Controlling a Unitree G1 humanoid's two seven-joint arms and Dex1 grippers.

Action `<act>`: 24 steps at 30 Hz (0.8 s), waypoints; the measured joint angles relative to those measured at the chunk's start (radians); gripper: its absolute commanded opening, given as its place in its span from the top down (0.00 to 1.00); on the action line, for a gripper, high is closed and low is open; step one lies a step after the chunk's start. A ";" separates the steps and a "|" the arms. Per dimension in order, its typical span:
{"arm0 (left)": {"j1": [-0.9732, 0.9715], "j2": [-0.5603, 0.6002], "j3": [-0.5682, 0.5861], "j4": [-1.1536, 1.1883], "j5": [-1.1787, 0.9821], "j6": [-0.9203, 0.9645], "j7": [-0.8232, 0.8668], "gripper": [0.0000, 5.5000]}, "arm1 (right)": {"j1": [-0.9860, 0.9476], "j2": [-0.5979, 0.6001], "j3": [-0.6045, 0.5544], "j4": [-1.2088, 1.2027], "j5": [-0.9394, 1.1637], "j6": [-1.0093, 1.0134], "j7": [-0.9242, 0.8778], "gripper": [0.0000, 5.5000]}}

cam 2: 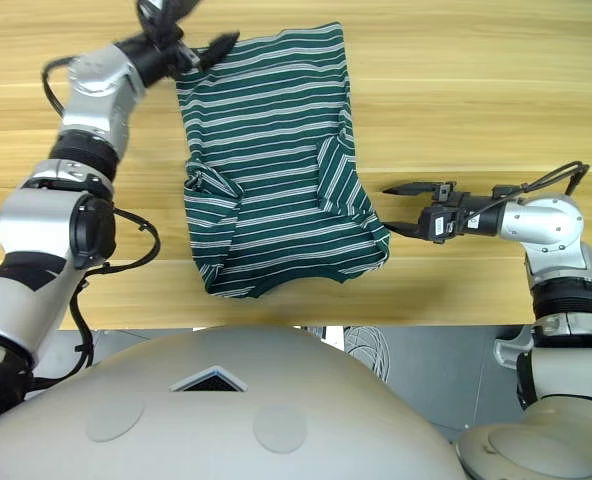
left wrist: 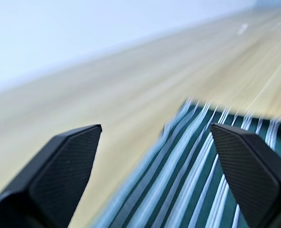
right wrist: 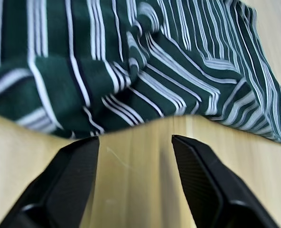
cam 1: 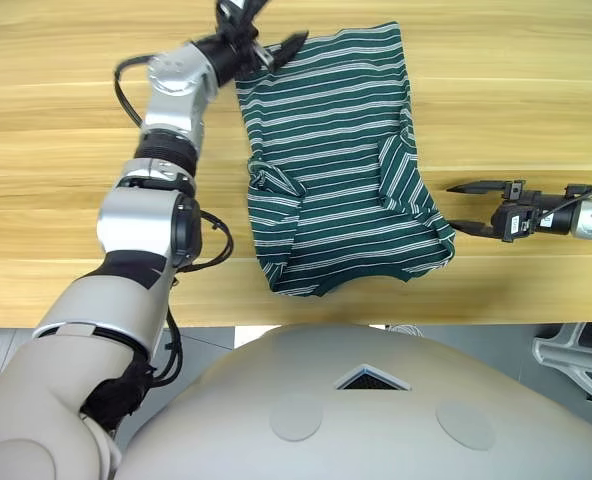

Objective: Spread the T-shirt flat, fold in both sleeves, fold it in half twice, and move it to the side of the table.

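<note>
Spread flat — T-shirt (cam 1: 336, 160) lengthwise (far-to-near).

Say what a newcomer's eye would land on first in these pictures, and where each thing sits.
First, the dark green T-shirt with white stripes, lying spread flat with both sleeves folded in in the middle of the wooden table. Then the left gripper, open at the shirt's far left corner, and the right gripper, open just beside its near right corner.
</note>
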 measured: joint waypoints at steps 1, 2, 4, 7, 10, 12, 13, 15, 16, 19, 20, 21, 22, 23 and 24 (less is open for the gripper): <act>0.060 0.037 0.008 -0.125 -0.033 -0.013 -0.052 0.25 | 0.003 -0.005 0.014 -0.005 0.030 0.009 0.026 0.33; 0.140 0.079 0.013 -0.246 -0.048 -0.014 -0.086 0.25 | 0.003 -0.010 0.024 -0.006 0.054 0.015 0.050 0.30; 0.321 0.167 0.026 -0.441 -0.062 -0.013 -0.122 0.25 | -0.003 -0.014 0.041 -0.009 0.086 0.030 0.088 0.25; 0.619 0.295 0.082 -0.696 -0.082 0.000 -0.149 0.25 | -0.011 -0.019 0.063 -0.022 0.106 0.039 0.135 0.14; 0.820 0.339 0.121 -0.859 -0.110 0.002 -0.146 0.25 | -0.033 -0.017 0.076 0.007 0.097 0.032 0.136 0.11; 0.880 0.343 0.129 -0.906 -0.114 0.003 -0.138 0.25 | -0.046 -0.013 0.084 0.016 0.096 0.031 0.139 0.11; 0.908 0.344 0.133 -0.931 -0.114 0.001 -0.124 0.25 | -0.063 -0.008 0.097 0.028 0.091 0.027 0.139 0.11; 0.942 0.347 0.134 -0.952 -0.111 -0.016 -0.109 0.25 | -0.084 0.005 0.106 0.048 0.079 0.018 0.120 0.11; 0.953 0.351 0.131 -0.954 -0.106 -0.025 -0.108 0.25 | -0.096 0.015 0.107 0.056 0.060 0.008 0.099 0.11; 0.989 0.377 0.126 -0.959 -0.078 -0.072 -0.108 0.25 | -0.111 0.031 0.117 0.082 0.043 -0.006 0.048 0.11; 1.006 0.389 0.126 -0.959 -0.077 -0.087 -0.111 0.25 | -0.114 0.032 0.122 0.086 0.042 -0.008 0.038 0.11; 1.025 0.406 0.128 -0.959 -0.075 -0.104 -0.114 0.25 | -0.119 0.033 0.131 0.088 0.042 -0.009 0.031 0.14; 1.038 0.424 0.129 -0.957 -0.067 -0.116 -0.117 0.25 | -0.126 0.034 0.139 0.091 0.041 -0.009 0.030 0.21; 1.059 0.466 0.131 -0.945 -0.029 -0.143 -0.120 0.25 | -0.131 0.040 0.149 0.094 0.040 -0.009 0.030 0.24; 1.072 0.489 0.132 -0.936 -0.015 -0.155 -0.126 0.25 | -0.132 0.042 0.156 0.095 0.040 -0.007 0.032 0.28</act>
